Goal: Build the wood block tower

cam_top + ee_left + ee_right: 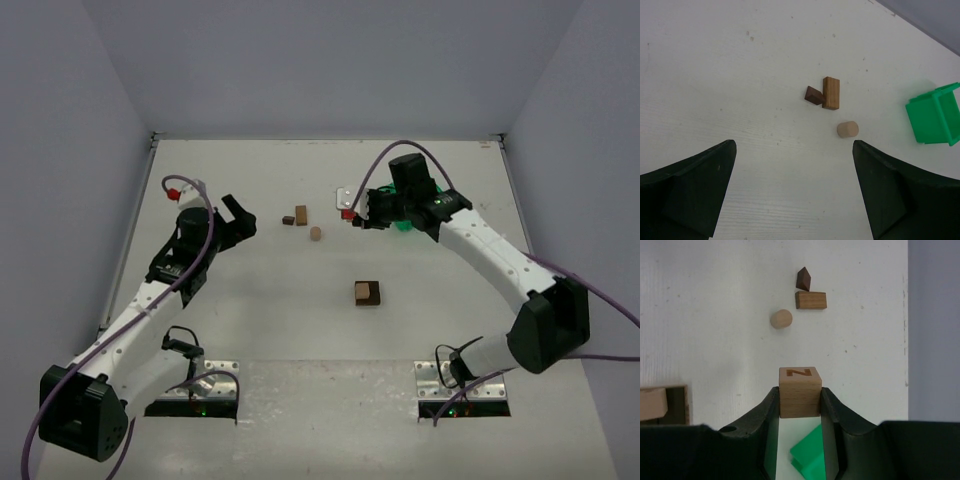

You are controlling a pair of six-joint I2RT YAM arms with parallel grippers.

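Note:
My right gripper (800, 396) is shut on a light tan cube (800, 382) marked with an N, held above the table to the left of the green bin (811, 459). In the top view the right gripper (360, 215) hangs at the back middle. Ahead of it lie a tan cylinder (781, 318), a tan rectangular block (810, 300) and a small dark brown piece (803, 279). The start of the wood block tower (367, 293), a dark brown and a tan block together, sits mid-table. My left gripper (793, 150) is open and empty, short of the cylinder (847, 129).
The green plastic bin (403, 226) lies beneath the right arm at the back right. Grey walls close the table on three sides. The three loose pieces (301, 215) cluster at the back centre, between the two grippers.

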